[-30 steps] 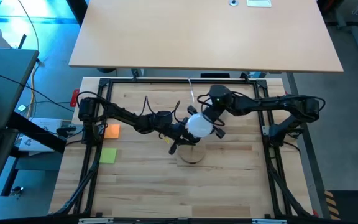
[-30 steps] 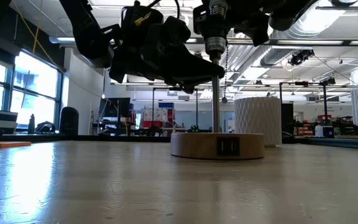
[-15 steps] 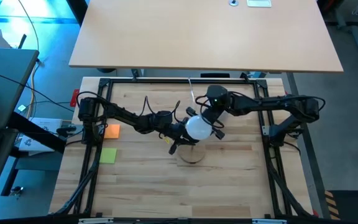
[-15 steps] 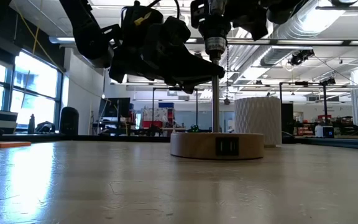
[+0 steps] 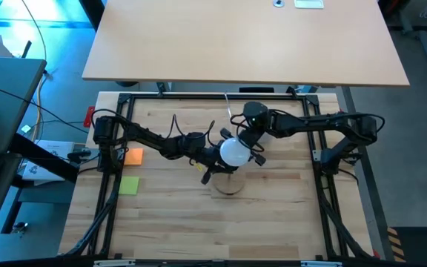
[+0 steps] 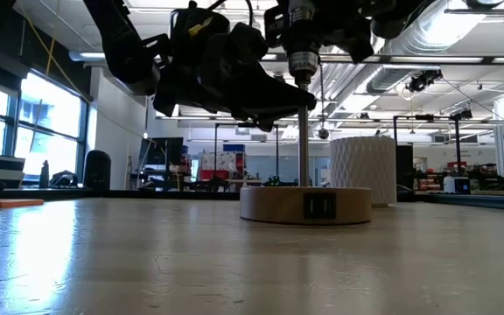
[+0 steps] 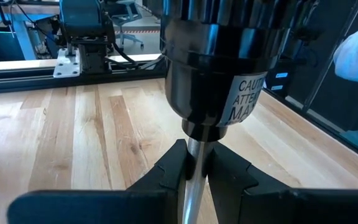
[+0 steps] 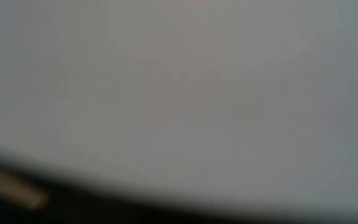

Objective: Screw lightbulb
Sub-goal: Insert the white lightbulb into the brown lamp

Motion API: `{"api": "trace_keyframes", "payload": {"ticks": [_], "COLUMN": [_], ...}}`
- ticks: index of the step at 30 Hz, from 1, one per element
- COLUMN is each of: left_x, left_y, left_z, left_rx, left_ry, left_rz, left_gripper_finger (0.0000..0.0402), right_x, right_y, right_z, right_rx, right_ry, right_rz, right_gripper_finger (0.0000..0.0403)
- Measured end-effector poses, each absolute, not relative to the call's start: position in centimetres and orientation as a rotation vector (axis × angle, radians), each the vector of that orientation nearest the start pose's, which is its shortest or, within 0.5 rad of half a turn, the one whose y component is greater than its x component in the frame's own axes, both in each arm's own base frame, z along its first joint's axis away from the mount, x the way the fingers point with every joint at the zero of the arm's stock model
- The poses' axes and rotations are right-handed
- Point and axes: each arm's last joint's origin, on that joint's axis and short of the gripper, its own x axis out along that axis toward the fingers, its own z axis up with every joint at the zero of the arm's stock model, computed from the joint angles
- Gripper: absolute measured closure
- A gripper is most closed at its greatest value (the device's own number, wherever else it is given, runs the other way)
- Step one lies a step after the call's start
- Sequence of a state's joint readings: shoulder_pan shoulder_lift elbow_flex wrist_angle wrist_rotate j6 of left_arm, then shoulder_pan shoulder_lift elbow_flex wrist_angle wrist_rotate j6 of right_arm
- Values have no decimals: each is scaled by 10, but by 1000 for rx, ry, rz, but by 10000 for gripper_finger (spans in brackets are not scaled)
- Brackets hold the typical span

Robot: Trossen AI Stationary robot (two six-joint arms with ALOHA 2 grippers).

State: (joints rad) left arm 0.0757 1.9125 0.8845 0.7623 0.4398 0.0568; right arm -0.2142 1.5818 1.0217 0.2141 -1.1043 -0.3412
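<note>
Apparently the lightbulb point(image 5: 233, 152) sits within the right hand point(image 5: 240, 148).

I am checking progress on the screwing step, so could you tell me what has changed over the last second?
The right gripper, holding the lightbulb over the socket, has shifted slightly towards the left arm, its wrist turning a little. The left gripper stays clamped on the lamp stem, and the wooden base and white ribbed cup have not moved.

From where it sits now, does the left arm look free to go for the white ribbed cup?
Probably not yet. The left pincer is shut on the metal stem of the lamp base, steadying it while the right pincer holds the lightbulb over the socket; the ribbed cup stands beyond.
</note>
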Motion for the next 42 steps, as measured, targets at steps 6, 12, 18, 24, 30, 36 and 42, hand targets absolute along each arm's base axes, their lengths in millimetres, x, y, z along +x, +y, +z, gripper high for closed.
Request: {"api": "trace_keyframes", "payload": {"ticks": [6, 12, 18, 24, 30, 36, 42], "left_x": [377, 377, 377, 377, 369, 359, 359], "left_y": [17, 17, 16, 15, 16, 15, 11], "left_z": [149, 149, 149, 150, 157, 160, 160], "left_rx": [-14, -13, -12, 6, 37, 71, 90], "left_ry": [247, 247, 248, 244, 241, 244, 245], "left_rz": [-364, -364, -365, -351, -300, -229, -198], "left_gripper_finger": [358, 358, 358, 366, 370, 370, 370], "right_x": [334, 333, 335, 335, 336, 337, 338], "right_y": [-53, -51, -46, -46, -47, -42, -39], "right_z": [257, 255, 253, 252, 250, 252, 252], "right_rx": [-77, -105, -101, -68, -63, -109, -85], "right_ry": [158, 162, 219, 256, 292, 318, 347], "right_rz": [902, 912, 828, 801, 732, 617, 541], "right_gripper_finger": [274, 274, 274, 274, 274, 274, 274]}}
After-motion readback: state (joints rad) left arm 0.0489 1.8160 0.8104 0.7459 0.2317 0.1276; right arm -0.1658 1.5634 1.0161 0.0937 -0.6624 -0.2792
